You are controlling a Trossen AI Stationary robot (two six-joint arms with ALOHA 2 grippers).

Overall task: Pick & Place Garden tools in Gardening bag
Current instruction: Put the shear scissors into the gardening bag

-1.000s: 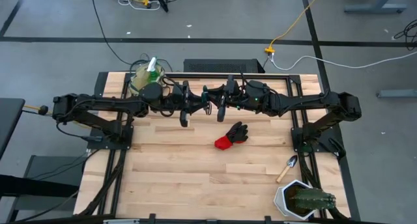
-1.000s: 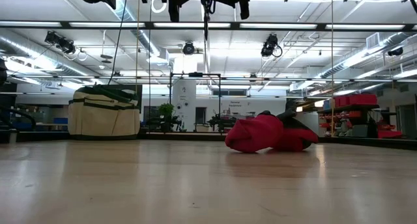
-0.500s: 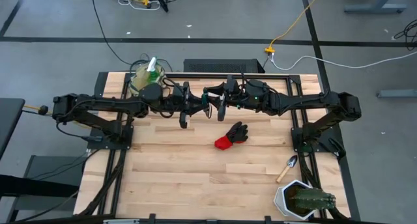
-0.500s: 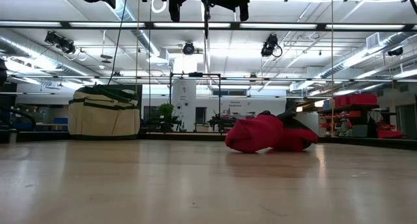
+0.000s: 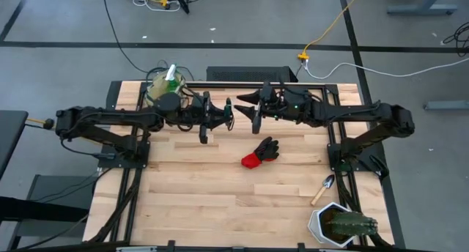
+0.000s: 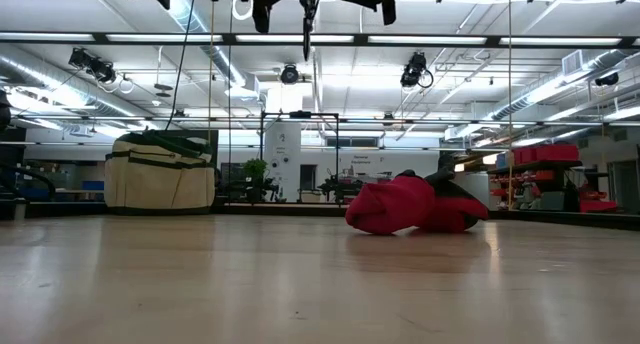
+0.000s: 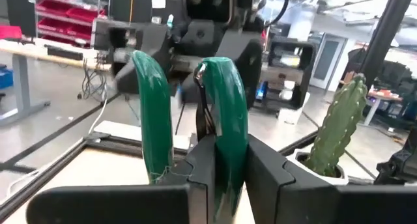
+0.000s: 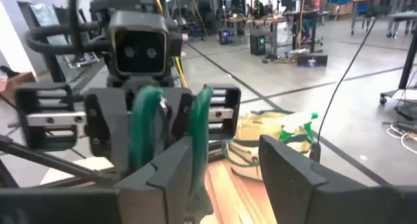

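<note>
Change over the last second: right gripper (image 5: 256,113) has let its fingers out from a narrow set to a clear spread and has pulled slightly back from the meeting point above the table middle. Left gripper (image 5: 222,114) has not altered its grip.

Reading: looks like a mid-air handover just completed. The tool has passed right to left, so the arm nearer the bag now carries it.

Left gripper: fingers pinching the two green handles of the shears (image 7: 223,110), which stand up between the pads. Firm hold by the look of it; blades not visible.

Right gripper: fingers spread and holding nothing. In the right wrist view the green handles sit close by one of its fingers; contact or not, cannot tell.

Bag (image 5: 161,89): behind the left gripper, near its wrist, spray bottle (image 5: 172,72) already sticking out of it.

Glove (image 5: 261,152): on the table below the right gripper, well under it. One trowel (image 5: 323,187) far off, toward the right arm's base.
</note>
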